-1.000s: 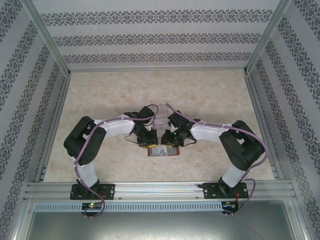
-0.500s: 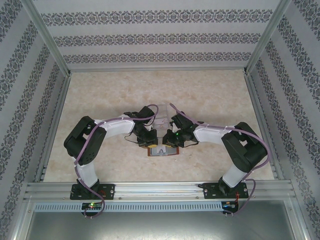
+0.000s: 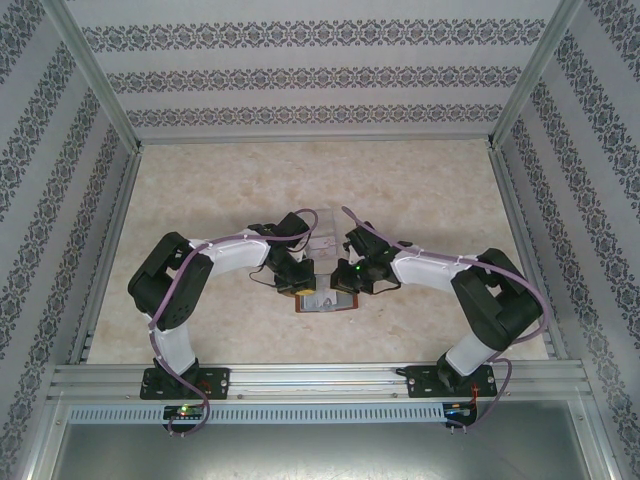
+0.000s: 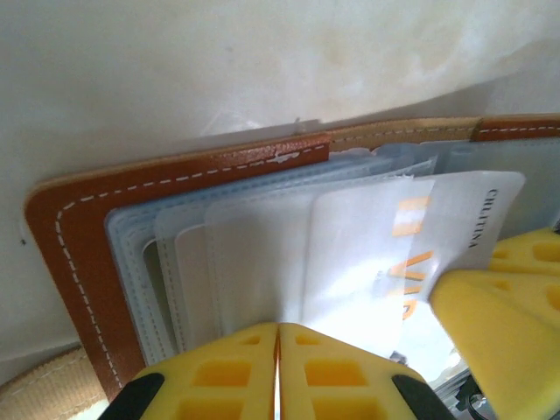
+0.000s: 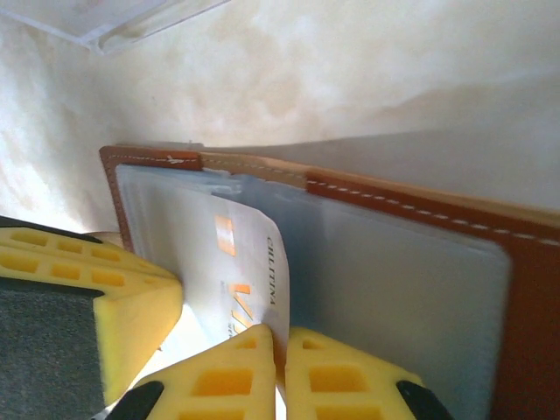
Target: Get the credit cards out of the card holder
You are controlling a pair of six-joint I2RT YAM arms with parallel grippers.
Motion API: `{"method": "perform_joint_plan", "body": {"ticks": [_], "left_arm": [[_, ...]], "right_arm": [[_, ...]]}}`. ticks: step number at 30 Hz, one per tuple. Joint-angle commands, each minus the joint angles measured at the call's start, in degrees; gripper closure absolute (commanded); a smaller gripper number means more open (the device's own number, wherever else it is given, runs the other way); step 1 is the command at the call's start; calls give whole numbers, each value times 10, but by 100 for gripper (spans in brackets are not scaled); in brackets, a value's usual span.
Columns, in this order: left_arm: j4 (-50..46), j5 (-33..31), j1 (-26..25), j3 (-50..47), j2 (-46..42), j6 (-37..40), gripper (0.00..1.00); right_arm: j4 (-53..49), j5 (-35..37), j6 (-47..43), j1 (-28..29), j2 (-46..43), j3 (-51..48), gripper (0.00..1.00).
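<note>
Our right gripper (image 5: 280, 363) has its yellow fingers pressed together on the near edge of one credit card (image 5: 249, 271), a white one with orange lettering. The card sits partly out of the sleeves. Going by its print, its long axis runs from the fingertips away toward the holder's far stitched edge, leaning slightly left, and a line of small text follows its right side.

The card holder (image 5: 420, 262) lies open and flat under the gripper. Its long axis runs across from left to right, with a brown leather border along the far and right sides.

Our left gripper (image 4: 278, 367) is closed too, its tips together over the stacked sleeves. We cannot tell whether a sleeve is pinched between them. The right gripper's finger sits just to its right, against the card.

A clear tray (image 5: 131, 26) lies beyond the holder on the table (image 5: 350, 79).
</note>
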Motion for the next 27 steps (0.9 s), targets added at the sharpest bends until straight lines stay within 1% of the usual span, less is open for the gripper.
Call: {"method": "perform_joint_plan", "body": {"ticks": [1, 9, 24, 27], "left_arm": [[-36, -25, -5, 2, 14, 12, 91], [-36, -24, -5, 2, 12, 13, 91], [-37, -23, -6, 7, 14, 12, 91], [-37, -22, -5, 7, 14, 12, 91]], "right_arm": [[-83, 62, -29, -9, -7, 5, 92], [-137, 100, -47, -9, -23, 21, 92], [-161, 119, -51, 8, -15, 50, 92], [-176, 132, -56, 13, -15, 60, 92]]}}
